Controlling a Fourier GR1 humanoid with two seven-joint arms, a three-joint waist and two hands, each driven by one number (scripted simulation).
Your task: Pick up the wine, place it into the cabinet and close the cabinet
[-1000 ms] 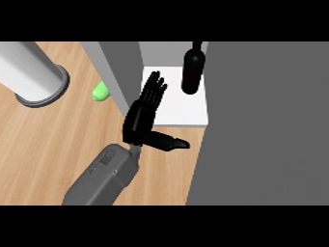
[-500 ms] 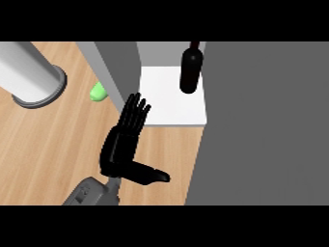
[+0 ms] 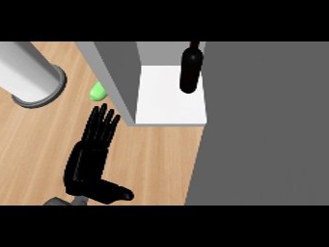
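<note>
While the wine bottle point(image 3: 189, 67) stands upright on the white floor of the cabinet point(image 3: 168, 103), well inside the opening and close to its right side, the one hand point(image 3: 89, 157) in view lies over the wooden counter point(image 3: 153, 159) to the lower left of the cabinet. From this view alone it cannot be told which of the robot's hands this is. Its fingers point(image 3: 102, 123) are straight and spread a little, pointing up the view toward the cabinet's grey left wall point(image 3: 117, 72), and its thumb sticks out to the right near the lower edge; it holds nothing. Compared with half a second ago, the hand has drawn back down and to the left, so its fingertips now sit below and beside the cabinet's front corner, apart from it, and only a sliver of grey forearm shows. The bottle has not moved. A small green object point(image 3: 98, 90) lies just left of the cabinet wall, and a grey cylinder point(image 3: 24, 72) stands at the upper left. A broad grey panel point(image 3: 274, 125) fills the right side.
</note>
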